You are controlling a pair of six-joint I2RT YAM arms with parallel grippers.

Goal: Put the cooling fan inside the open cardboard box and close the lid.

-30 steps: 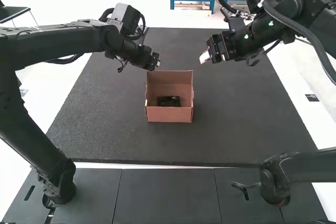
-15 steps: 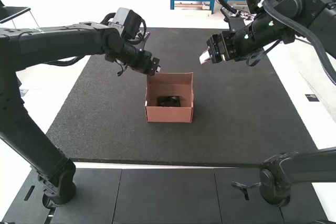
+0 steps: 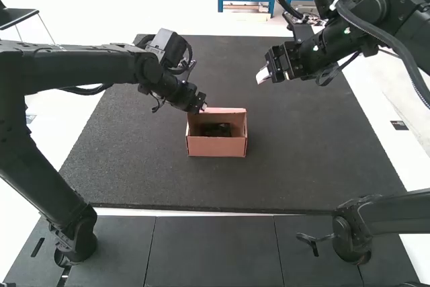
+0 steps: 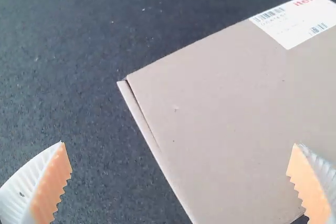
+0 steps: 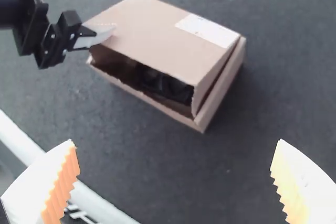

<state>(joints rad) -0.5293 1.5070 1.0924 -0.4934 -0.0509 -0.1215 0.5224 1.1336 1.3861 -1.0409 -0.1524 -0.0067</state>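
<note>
The small cardboard box [image 3: 216, 140] sits mid-mat with its lid [image 3: 216, 110] tipped forward, half over the opening. The dark cooling fan [image 3: 216, 128] lies inside, also visible under the lid as the fan [image 5: 160, 84]. My left gripper [image 3: 197, 104] is open at the lid's back left corner, one fingertip [image 5: 101, 29] touching the lid's edge. From the left wrist the lid [image 4: 231, 114] shows its brown outer face with a white label, between my open left gripper [image 4: 178, 153]. My right gripper [image 3: 263, 74] hangs open above and behind the box's right side, the box [image 5: 173, 69] well beyond my right gripper [image 5: 176, 148].
The box rests on a black rubber mat [image 3: 302, 159] with open mat all round it. White floor borders the mat on both sides. Both arm bases stand at the near edge.
My left gripper has moved down against the lid, and the lid has swung from upright to leaning over the opening. The right arm has stayed put.
</note>
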